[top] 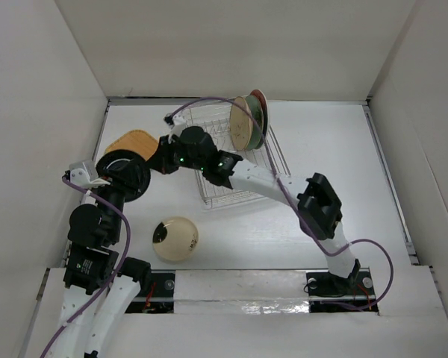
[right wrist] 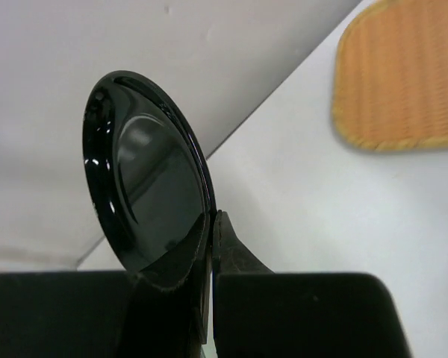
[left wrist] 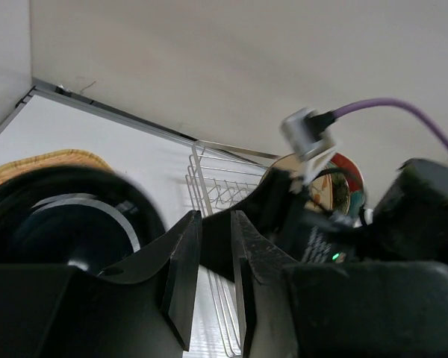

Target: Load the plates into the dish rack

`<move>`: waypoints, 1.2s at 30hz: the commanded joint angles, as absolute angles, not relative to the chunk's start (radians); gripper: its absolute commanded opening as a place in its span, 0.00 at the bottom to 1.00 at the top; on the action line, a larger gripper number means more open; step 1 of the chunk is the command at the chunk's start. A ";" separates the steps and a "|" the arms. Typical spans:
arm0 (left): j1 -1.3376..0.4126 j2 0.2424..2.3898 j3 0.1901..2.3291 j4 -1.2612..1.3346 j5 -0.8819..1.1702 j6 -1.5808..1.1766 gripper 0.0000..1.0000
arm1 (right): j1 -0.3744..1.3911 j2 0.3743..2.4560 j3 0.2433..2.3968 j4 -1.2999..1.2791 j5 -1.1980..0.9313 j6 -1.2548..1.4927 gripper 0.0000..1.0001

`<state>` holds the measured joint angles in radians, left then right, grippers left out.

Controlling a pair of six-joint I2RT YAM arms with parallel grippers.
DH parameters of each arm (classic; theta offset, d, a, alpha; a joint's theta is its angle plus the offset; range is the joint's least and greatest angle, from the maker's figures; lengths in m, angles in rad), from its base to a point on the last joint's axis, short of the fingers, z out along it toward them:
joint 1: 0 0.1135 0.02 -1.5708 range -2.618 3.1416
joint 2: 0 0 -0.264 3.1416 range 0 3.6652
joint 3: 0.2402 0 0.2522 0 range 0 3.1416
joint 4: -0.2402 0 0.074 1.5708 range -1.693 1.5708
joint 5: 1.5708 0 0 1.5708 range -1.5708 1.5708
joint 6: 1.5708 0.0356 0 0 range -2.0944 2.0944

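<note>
My right gripper (right wrist: 213, 216) is shut on the rim of the black plate (right wrist: 145, 171) and holds it tilted above the table at the left (top: 123, 173). My left gripper (left wrist: 216, 224) is open with a narrow gap and nothing between the fingers. It sits just beside the black plate (left wrist: 52, 216). The silver wire dish rack (top: 239, 179) stands at the middle back. Cream (top: 242, 124), teal and red (top: 260, 103) plates stand upright in its far end. An orange plate (top: 131, 142) lies flat at the back left. A pale yellow plate with a black mark (top: 175, 239) lies near the front.
White walls close in the table on the left, back and right. My right arm (top: 269, 183) reaches across the near side of the rack. My left arm (top: 89, 224) rises along the left wall. A purple cable (top: 201, 104) loops over the rack.
</note>
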<state>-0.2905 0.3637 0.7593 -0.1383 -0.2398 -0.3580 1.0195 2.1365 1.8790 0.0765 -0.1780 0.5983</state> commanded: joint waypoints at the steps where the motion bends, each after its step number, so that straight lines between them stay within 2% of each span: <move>1: -0.285 0.357 0.765 -0.083 -0.233 -0.345 0.21 | 0.947 2.050 1.824 0.132 -0.043 0.548 0.00; 4: -0.285 0.356 0.764 -0.083 -0.227 -0.347 0.21 | 0.878 1.971 1.767 0.104 0.061 0.505 0.00; 7: -0.285 0.356 0.758 -0.081 -0.213 -0.345 0.21 | 0.822 1.916 1.775 0.009 0.253 0.424 0.00; 11: -0.285 0.360 0.755 -0.078 -0.198 -0.345 0.22 | 0.796 1.902 1.847 -0.130 0.608 0.287 0.00; 17: -0.285 0.360 0.755 -0.080 -0.187 -0.344 0.23 | 0.761 1.942 1.951 -0.239 0.842 0.138 0.00; 26: -0.285 0.361 0.750 -0.083 -0.178 -0.345 0.23 | 0.770 2.068 2.101 -0.325 1.060 -0.041 0.00; 36: -0.285 0.351 0.756 -0.084 -0.183 -0.342 0.24 | 0.788 2.180 2.200 -0.362 1.121 -0.155 0.00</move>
<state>-0.2905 0.3630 0.7593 -0.1383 -0.1867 -0.3553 0.7746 2.1777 2.1269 -0.3698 1.0519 -0.1051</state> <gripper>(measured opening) 0.233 0.022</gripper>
